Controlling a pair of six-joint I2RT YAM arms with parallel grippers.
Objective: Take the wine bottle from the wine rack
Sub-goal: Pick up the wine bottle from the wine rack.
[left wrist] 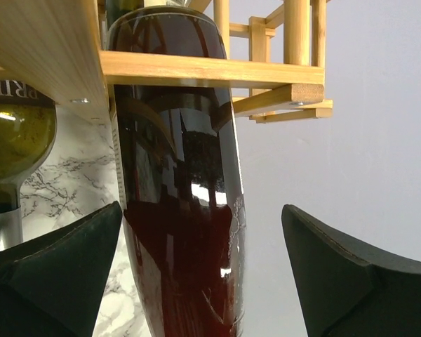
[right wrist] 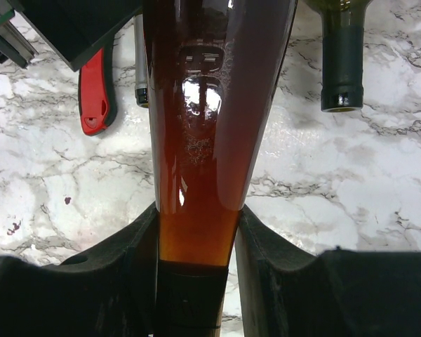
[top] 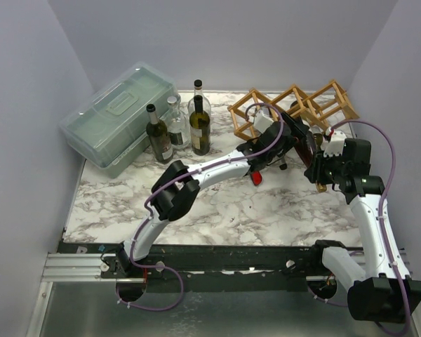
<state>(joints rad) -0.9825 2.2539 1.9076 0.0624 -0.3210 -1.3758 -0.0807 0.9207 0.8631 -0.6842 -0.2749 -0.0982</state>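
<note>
Right gripper (right wrist: 196, 239) clamps the wine bottle (right wrist: 210, 105) by its neck, cap hidden; left gripper (left wrist: 200, 217) gapes around the body; bottle lies in the wine rack (top: 295, 105) at the far right corner of the table (top: 231, 210), base in view

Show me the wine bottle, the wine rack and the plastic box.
wine bottle (right wrist: 196, 161): right wrist view, on its tapering shoulder.
wine rack (left wrist: 196, 70): left wrist view, on the slat crossing the bottle.
box (top: 119, 112): top view, on its lid.
</note>
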